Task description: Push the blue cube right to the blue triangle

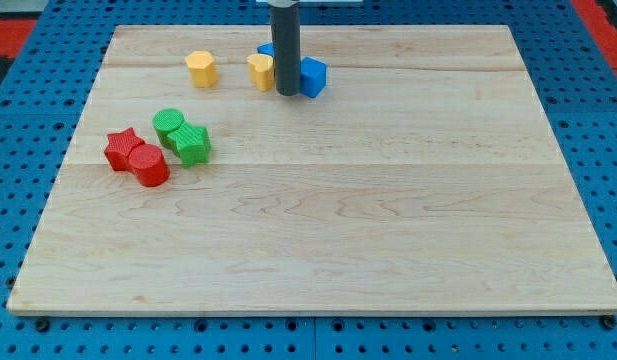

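The blue cube (313,76) sits near the view's top centre of the wooden board (388,220). My tip (286,93) stands right at the cube's left side, between it and a yellow heart-shaped block (259,71). A second blue block (264,49), probably the blue triangle, peeks out behind the yellow heart and the rod, to the upper left of the cube. Most of it is hidden, so I cannot make out its shape. The rod covers the gap between the two blue blocks.
A yellow hexagon block (200,68) lies further left. A green cylinder (168,122) and a green star-like block (192,144) sit at the left, touching a red star (120,148) and a red cylinder (149,166).
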Available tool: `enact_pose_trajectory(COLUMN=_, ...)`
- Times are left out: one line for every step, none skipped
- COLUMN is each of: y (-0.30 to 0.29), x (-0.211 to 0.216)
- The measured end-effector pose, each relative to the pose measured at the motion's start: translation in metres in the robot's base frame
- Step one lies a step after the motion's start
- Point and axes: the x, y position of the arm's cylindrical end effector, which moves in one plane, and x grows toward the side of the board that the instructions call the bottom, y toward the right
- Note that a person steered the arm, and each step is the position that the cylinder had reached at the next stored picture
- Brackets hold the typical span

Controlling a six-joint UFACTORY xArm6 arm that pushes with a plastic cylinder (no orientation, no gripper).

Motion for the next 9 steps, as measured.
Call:
enact_pose_trajectory(y=0.002, x=-0.001)
enact_pose_trajectory(y=0.022, x=-0.001)
enact_pose_trajectory(y=0.039, x=-0.001)
enact_pose_trajectory(y=0.045, x=-0.001)
enact_pose_trajectory(y=0.042, x=-0.001)
enact_pose_trajectory(y=0.038, x=-0.001)
enact_pose_trajectory(y=0.036, x=-0.001)
enact_pose_trajectory(y=0.034, x=-0.006)
enact_pose_trajectory(y=0.034, x=-0.006)
